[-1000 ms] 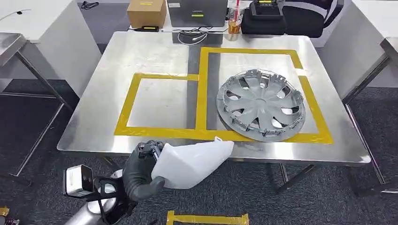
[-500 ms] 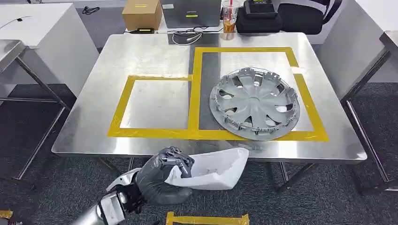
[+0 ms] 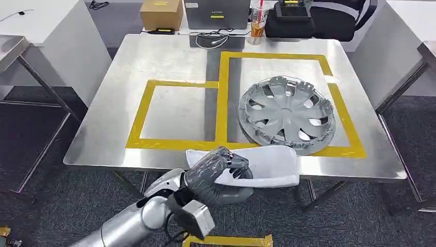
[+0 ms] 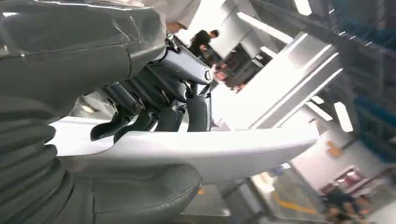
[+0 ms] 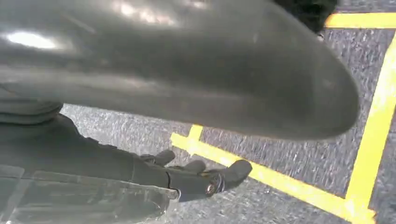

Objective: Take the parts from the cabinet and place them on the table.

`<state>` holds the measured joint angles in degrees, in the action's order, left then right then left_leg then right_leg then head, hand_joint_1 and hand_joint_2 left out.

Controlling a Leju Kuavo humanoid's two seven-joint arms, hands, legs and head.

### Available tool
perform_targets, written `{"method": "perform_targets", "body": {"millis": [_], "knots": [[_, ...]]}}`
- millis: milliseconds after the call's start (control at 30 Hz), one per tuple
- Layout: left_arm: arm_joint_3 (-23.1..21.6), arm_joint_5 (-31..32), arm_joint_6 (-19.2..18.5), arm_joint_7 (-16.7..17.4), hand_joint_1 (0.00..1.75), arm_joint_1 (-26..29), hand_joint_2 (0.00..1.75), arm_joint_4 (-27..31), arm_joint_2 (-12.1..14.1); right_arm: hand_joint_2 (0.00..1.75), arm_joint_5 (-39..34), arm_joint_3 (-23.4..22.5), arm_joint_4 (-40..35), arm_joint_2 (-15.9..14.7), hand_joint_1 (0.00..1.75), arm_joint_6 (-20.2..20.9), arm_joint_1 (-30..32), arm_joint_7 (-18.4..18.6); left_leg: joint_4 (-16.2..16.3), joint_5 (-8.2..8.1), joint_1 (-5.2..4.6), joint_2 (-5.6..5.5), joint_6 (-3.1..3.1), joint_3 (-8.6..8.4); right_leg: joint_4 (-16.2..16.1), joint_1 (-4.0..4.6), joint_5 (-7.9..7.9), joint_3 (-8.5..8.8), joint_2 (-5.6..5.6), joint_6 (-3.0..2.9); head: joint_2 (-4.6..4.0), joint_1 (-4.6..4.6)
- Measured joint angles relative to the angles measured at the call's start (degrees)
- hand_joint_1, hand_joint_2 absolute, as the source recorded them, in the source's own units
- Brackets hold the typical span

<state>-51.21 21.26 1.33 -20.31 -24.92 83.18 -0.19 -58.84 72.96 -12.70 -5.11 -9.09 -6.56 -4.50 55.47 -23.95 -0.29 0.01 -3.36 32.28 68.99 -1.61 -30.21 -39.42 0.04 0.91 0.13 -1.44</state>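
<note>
My left hand [image 3: 216, 175] grips a white plastic part [image 3: 267, 164] and holds it flat over the near edge of the steel table [image 3: 169, 56]. The left wrist view shows the white part [image 4: 210, 149] clamped between the thumb below and the dark fingers [image 4: 154, 116] above. A grey wheel cover [image 3: 286, 114] lies on the table inside the larger yellow-taped square, just beyond the white part. The smaller yellow-taped square [image 3: 177, 114] on the left holds nothing. My right hand [image 5: 196, 177] hangs over the dark floor with its fingers loosely apart and nothing in it.
At the table's far edge stand a cardboard box [image 3: 161, 14], a laptop [image 3: 216, 15], a drink cup [image 3: 256, 20] and a black bag [image 3: 293, 20]. White tables flank both sides. Yellow tape [image 3: 226, 240] marks the dark carpet near my feet.
My left hand has moved the white part forward and down and turned it flat, its far end now over the front edge near the wheel cover. The camera shifted slightly.
</note>
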Motion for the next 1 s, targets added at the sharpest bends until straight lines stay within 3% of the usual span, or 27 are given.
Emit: {"method": "perform_targets", "body": {"millis": [33,67,100,133,200,233,267,333,400,433,533,567,600,633,700,733,767,833,867,900,933,967,1000], "knots": [[-0.52,0.63,0.30,0.67,1.75,-0.73,1.75,-1.82,-0.48,0.00,0.29,0.02,0.02,0.07,0.00,0.00,-0.11,0.20,0.03,-0.01,-0.10,-0.02,-0.02,0.10,4.39,0.01,-1.31,-2.27,0.00,0.09,0.00,-0.05],[-0.94,1.52,0.70,1.50,1.75,-1.35,1.75,-3.32,-0.92,0.00,0.66,0.07,0.02,0.13,0.00,0.00,-0.18,0.37,0.10,-0.02,-0.17,-0.04,0.00,0.15,6.37,-0.01,-1.45,-3.47,-0.01,0.46,0.00,0.04],[-1.38,2.47,1.18,2.41,1.75,-2.05,1.75,-5.09,-1.31,0.00,0.96,0.11,0.02,0.17,0.00,0.00,-0.28,0.57,0.17,-0.04,-0.16,-0.06,0.02,0.14,5.27,-0.09,-0.61,-3.08,-0.02,0.93,0.00,-0.04],[-1.66,3.12,1.46,3.00,1.75,-2.82,1.75,-6.69,-1.81,0.00,1.23,0.17,0.02,0.20,0.00,0.00,-0.47,0.61,0.34,-0.12,-0.14,-0.10,0.13,0.15,1.89,-0.22,1.08,-1.50,-0.04,1.56,0.00,0.04],[-2.21,5.20,2.60,4.46,1.75,-4.81,1.75,-10.01,-2.82,0.00,1.82,0.46,0.02,0.26,0.00,-0.04,-1.02,0.75,1.42,-0.72,-0.05,-0.14,0.79,0.44,-9.15,-0.67,5.23,3.92,-0.20,2.73,0.00,0.04],[-2.45,6.59,3.43,5.25,1.75,-5.80,1.75,-11.68,-3.34,0.00,2.08,0.57,0.02,0.54,0.00,-0.07,-1.35,0.77,2.37,-1.30,-0.58,-0.15,1.29,1.01,-10.57,-0.44,5.19,4.64,-0.26,2.16,0.00,0.13],[-2.60,7.94,4.13,6.04,1.75,-6.67,1.75,-13.04,-3.81,0.00,2.30,0.66,0.02,0.70,0.00,-0.07,-1.54,0.79,2.81,-1.56,-0.55,-0.10,1.54,1.28,-10.55,-0.45,5.41,4.53,-0.01,1.18,0.00,0.02],[-3.08,9.73,5.29,6.91,1.75,-7.82,1.75,-15.23,-4.44,0.00,2.76,0.90,0.02,1.11,0.00,-0.07,-1.56,1.03,2.59,-1.50,-0.40,-0.06,1.68,1.26,-10.45,-0.01,5.35,4.48,0.01,0.49,0.00,0.09],[-3.45,11.86,6.36,7.96,1.75,-9.04,1.75,-18.36,-5.35,0.00,3.11,1.16,0.02,1.53,0.00,0.07,-1.68,1.45,3.43,-2.10,-0.09,-0.08,2.30,1.54,-10.58,-0.52,5.53,4.53,0.11,0.00,0.00,0.17],[-3.63,12.81,6.76,8.49,1.75,-9.73,1.75,-19.53,-5.75,0.00,3.39,1.20,0.02,1.53,0.00,0.11,-1.83,1.58,5.24,-3.43,-0.01,-0.07,2.76,2.34,-10.58,-0.58,5.53,4.54,0.09,-0.20,0.00,-0.24],[-4.00,15.28,7.72,10.19,1.75,-10.95,1.75,-22.79,-6.52,0.00,4.16,1.38,0.02,1.70,0.00,0.39,-2.14,2.12,17.68,-9.08,0.50,-0.06,3.54,8.43,-10.58,-0.45,5.48,4.50,0.10,-0.48,0.00,-0.22],[-4.07,15.81,7.89,10.85,1.75,-11.11,1.75,-24.10,-6.71,0.00,4.42,1.42,0.02,1.73,0.00,0.42,-2.20,2.30,20.29,-9.42,0.51,-0.06,3.55,9.97,-10.57,-0.40,5.46,4.49,0.11,-0.50,0.00,-0.22],[-4.07,16.00,8.02,11.33,1.75,-11.28,1.75,-25.31,-6.91,0.00,4.57,1.42,0.02,1.77,0.00,0.46,-2.26,2.60,19.94,-8.35,0.50,-0.06,3.39,10.09,-10.57,-0.35,5.45,4.53,0.17,-0.52,0.00,-0.26],[-3.98,16.04,8.24,11.63,1.75,-11.65,1.75,-26.47,-7.26,0.00,4.75,1.44,0.02,1.86,0.00,0.48,-2.34,2.67,17.02,-6.19,0.46,-0.08,3.05,9.02,-10.57,-0.21,5.43,4.55,0.29,-0.52,0.00,-0.24],[-3.61,16.66,9.20,11.94,1.75,-12.68,1.75,-28.14,-8.07,0.00,4.83,1.44,0.02,2.05,0.00,0.48,-2.65,2.95,7.31,-1.18,0.19,-0.13,1.69,4.66,-10.60,0.14,5.44,4.68,0.45,-0.51,0.00,-0.26],[-3.30,17.01,9.93,11.94,1.75,-13.38,1.75,-29.11,-8.57,0.00,4.88,1.42,0.02,2.54,0.00,0.52,-2.77,2.95,3.38,-0.50,-0.33,-0.09,0.60,2.82,-10.66,-0.10,5.45,4.64,0.43,-0.48,0.00,-0.11],[-3.04,17.25,10.66,11.94,1.75,-13.90,1.75,-30.06,-9.11,0.00,4.86,1.42,0.08,2.53,0.00,0.52,-2.88,2.97,3.17,-0.73,-0.43,0.26,0.55,2.72,-10.78,0.39,5.54,4.53,0.43,-0.33,0.00,0.02],[-2.54,18.45,12.30,11.94,1.75,-14.35,1.75,-31.66,-9.60,0.00,4.97,1.42,0.08,2.75,0.00,0.70,-2.84,3.08,3.04,-0.75,-0.86,0.22,0.40,2.80,-10.97,-0.15,5.60,4.58,0.21,-0.03,0.00,-0.04],[-2.14,18.91,13.05,11.94,1.75,-14.40,1.75,-32.23,-9.90,0.00,4.99,1.42,0.09,2.93,0.00,0.70,-2.86,3.11,2.68,-0.58,-0.99,0.22,0.16,2.76,-11.35,-0.05,5.80,4.74,0.22,0.49,0.00,-0.13],[-1.62,19.48,14.02,12.01,1.75,-14.37,1.75,-32.67,-10.30,0.00,5.01,1.40,0.09,2.93,0.00,0.70,-2.87,3.13,1.02,0.38,-0.39,0.25,-0.19,1.61,-11.31,0.19,5.74,4.62,0.16,0.55,0.00,-0.09],[-1.22,20.18,15.37,12.03,1.75,-14.53,1.75,-33.46,-10.71,0.00,5.16,1.38,0.13,2.80,0.00,0.68,-2.86,3.13,0.00,0.79,-0.39,0.27,-0.05,1.09,-10.47,0.11,5.31,4.21,-0.02,0.53,0.00,0.13],[-0.90,20.59,16.52,12.13,1.75,-14.93,1.75,-34.30,-11.23,0.00,5.31,1.35,0.15,2.75,0.00,0.66,-2.90,3.13,-0.13,1.01,-0.39,0.26,-0.50,1.06,-7.33,0.11,3.49,2.67,0.02,0.16,0.00,0.09],[-0.51,21.42,17.76,12.51,1.75,-14.98,1.75,-34.96,-11.58,0.00,5.47,1.35,0.20,2.73,0.00,0.61,-2.88,3.17,-0.13,1.01,-0.43,0.23,-0.53,1.09,-2.76,0.09,1.63,0.55,0.02,-0.05,0.00,0.33]]}}
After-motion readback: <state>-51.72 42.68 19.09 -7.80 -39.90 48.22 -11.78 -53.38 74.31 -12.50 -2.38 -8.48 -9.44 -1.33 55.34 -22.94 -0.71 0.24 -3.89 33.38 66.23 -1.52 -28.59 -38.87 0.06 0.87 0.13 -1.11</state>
